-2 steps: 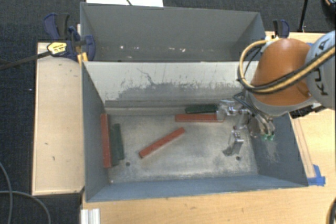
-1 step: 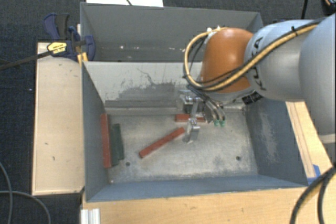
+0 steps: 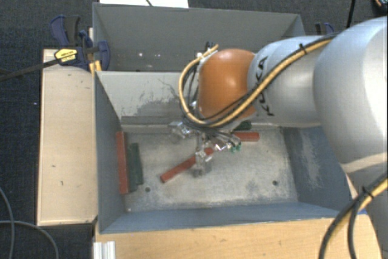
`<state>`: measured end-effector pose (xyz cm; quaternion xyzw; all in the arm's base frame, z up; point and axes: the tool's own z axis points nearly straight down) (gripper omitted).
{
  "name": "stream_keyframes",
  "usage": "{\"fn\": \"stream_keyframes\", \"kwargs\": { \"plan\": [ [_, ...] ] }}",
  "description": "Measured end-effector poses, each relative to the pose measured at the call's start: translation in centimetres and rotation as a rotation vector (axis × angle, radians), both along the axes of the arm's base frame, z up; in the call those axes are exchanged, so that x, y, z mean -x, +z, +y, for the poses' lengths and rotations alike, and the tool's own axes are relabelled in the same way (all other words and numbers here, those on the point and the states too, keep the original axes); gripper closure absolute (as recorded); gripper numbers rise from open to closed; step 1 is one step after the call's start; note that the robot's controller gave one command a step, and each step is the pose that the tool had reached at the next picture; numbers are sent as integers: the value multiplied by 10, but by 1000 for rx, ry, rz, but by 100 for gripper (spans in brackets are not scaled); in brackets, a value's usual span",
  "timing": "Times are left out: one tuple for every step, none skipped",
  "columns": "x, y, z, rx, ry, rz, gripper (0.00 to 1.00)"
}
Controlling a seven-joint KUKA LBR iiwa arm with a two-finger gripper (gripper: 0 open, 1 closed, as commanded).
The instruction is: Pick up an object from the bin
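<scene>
My gripper [image 3: 202, 162] hangs low over the middle of the bin floor, under the orange wrist cover. Its tips stand at the right end of a short red bar [image 3: 176, 171] that lies slanted on the floor. Whether the bar is between the fingers cannot be made out. Just right of the gripper lies another red piece [image 3: 248, 137] with a green piece [image 3: 243, 126] behind it, partly hidden by the wrist.
Along the bin's left wall lie a long red strip [image 3: 122, 162] and a dark green strip [image 3: 134, 163] side by side. The arm covers the bin's right back part. The floor in front and to the right is bare metal.
</scene>
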<state>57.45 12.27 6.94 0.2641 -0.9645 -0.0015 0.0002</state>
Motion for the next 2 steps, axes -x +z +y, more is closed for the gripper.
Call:
{"fn": "stream_keyframes", "kwargs": {
  "plan": [
    [-1,1,-2,1,-3,-3,100],
    [15,120,-22,3,854,-9,100]
  ]
}}
